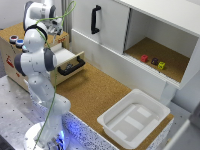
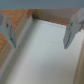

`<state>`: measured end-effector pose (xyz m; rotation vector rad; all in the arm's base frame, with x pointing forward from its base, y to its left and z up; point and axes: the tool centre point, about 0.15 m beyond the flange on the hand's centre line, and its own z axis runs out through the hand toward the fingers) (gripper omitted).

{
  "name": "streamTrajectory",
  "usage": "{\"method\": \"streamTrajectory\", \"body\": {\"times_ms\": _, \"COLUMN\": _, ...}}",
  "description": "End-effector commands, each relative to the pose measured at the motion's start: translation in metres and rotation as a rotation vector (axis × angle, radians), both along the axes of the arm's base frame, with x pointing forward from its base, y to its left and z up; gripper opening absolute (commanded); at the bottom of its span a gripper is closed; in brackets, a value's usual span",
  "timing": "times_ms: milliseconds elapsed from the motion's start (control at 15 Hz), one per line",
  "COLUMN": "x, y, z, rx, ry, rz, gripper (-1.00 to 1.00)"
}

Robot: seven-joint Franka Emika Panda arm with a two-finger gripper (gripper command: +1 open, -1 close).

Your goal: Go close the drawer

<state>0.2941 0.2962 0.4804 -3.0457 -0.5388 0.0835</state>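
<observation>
At the exterior view's left, a low wooden box sits on the cork tabletop. Some small round things rest on its top (blue and dark, too blurry to name). The drawer sticks out of the box toward the exterior view's right, pulled open, with its black bar handle on the front. The white robot arm stands in front of the box and bends up over it. Its gripper hangs above the back part of the open drawer.

In the wrist view, the gripper has its two grey fingers spread wide apart with nothing between them. Under them is a pale flat surface with wooden edges, probably the inside of the drawer.

Further right in the exterior view is a big white cabinet with a black upright handle on its door. In its open shelf lie three little blocks: red, dark and yellow-green. Near the exterior view's right, a white tub sits on the tabletop.
</observation>
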Motion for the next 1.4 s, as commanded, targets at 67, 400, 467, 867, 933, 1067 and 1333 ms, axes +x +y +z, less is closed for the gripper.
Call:
{"method": "streamTrajectory", "body": {"times_ms": 67, "x": -0.007, "y": -0.116, "z": -0.039, "rx": 0.179, "ry": -0.107, "rz": -0.04, "gripper": 1.0}}
{"method": "streamTrajectory", "body": {"times_ms": 400, "x": 0.007, "y": -0.195, "z": -0.062, "rx": 0.204, "ry": -0.095, "rz": -0.09, "gripper": 1.0}}
{"method": "streamTrajectory", "body": {"times_ms": 467, "x": 0.008, "y": -0.208, "z": -0.065, "rx": 0.211, "ry": -0.089, "rz": -0.088, "gripper": 1.0}}
{"method": "streamTrajectory", "body": {"times_ms": 867, "x": 0.025, "y": -0.246, "z": -0.101, "rx": 0.211, "ry": -0.016, "rz": -0.097, "gripper": -1.0}}
{"method": "streamTrajectory", "body": {"times_ms": 933, "x": 0.029, "y": -0.246, "z": -0.109, "rx": 0.212, "ry": -0.013, "rz": -0.095, "gripper": -1.0}}
{"method": "streamTrajectory", "body": {"times_ms": 1067, "x": 0.037, "y": -0.246, "z": -0.126, "rx": 0.198, "ry": -0.002, "rz": -0.099, "gripper": -1.0}}
{"method": "streamTrajectory", "body": {"times_ms": 1333, "x": 0.046, "y": -0.246, "z": -0.145, "rx": 0.187, "ry": -0.009, "rz": -0.123, "gripper": -1.0}}
